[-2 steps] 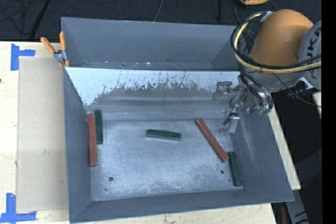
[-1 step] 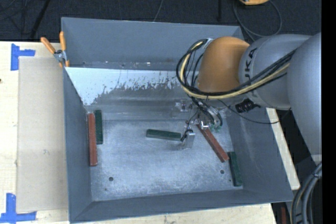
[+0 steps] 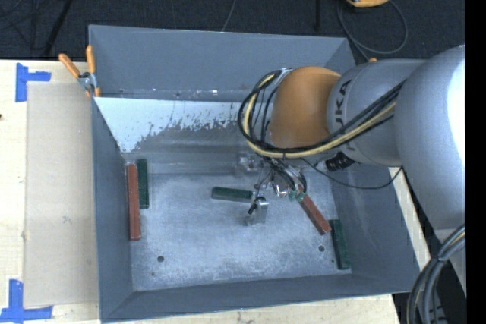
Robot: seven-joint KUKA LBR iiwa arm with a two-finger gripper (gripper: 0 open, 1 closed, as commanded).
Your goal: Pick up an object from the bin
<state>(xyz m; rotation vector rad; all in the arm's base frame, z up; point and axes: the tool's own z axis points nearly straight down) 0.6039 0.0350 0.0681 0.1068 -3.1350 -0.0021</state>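
Grey metal bin (image 3: 110,178), floor mostly bare, five flat sticks lying in it. Arm (image 3: 395,117) comes in over the bin's right rim, with an orange cover (image 3: 300,110) at the wrist and looped cables (image 3: 254,121) round it. Gripper (image 3: 257,209) is low over the floor near the bin's centre, a bit toward the right side. Open or closed: cannot tell, the tip is mixed up with the wrist hardware.

Nearest thing is a dark green bar (image 3: 230,195), flat on the floor near the centre, running roughly left-right. Its right end is at the gripper; touching or just beside, cannot tell. Not visibly gripped.

Brown stick (image 3: 315,215) lies just right of the gripper, diagonal, its upper end under the wrist hardware and its lower end pointing toward the bin's front right corner. Green stick (image 3: 339,243) lies along the foot of the right wall near that corner, close to the brown stick's lower end.

At the left wall a brown strip (image 3: 134,202) lies along the wall's foot. A short green strip (image 3: 142,184) is just beside its upper part, on the inner side. Both are well apart from the gripper.
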